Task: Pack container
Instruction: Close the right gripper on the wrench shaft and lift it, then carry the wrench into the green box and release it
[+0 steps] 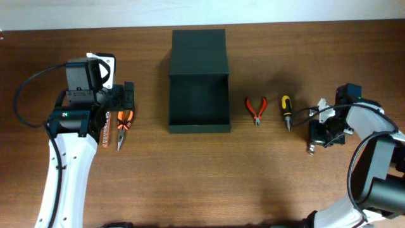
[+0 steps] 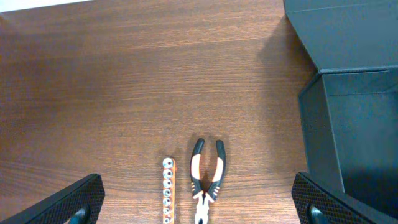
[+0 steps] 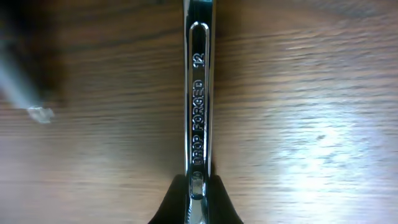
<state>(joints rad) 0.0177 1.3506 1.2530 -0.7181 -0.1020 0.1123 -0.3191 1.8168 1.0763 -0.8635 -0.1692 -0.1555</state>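
The dark green-black container (image 1: 199, 129) stands open at the table's middle, its flap lid (image 1: 198, 50) folded back. It also shows at the right edge of the left wrist view (image 2: 354, 130). My left gripper (image 2: 199, 208) is open and empty over the orange-and-black long-nose pliers (image 2: 206, 174) and an orange socket rail (image 2: 168, 190), left of the container. My right gripper (image 3: 198, 186) is shut on a chrome wrench (image 3: 198, 93) marked "DROP FORGED 12", low over the table at the far right (image 1: 319, 134).
Small red pliers (image 1: 255, 109) and a yellow-and-black screwdriver (image 1: 286, 111) lie between the container and the right gripper. Cables loop beside both arms. The table's back edge runs along the top of the overhead view.
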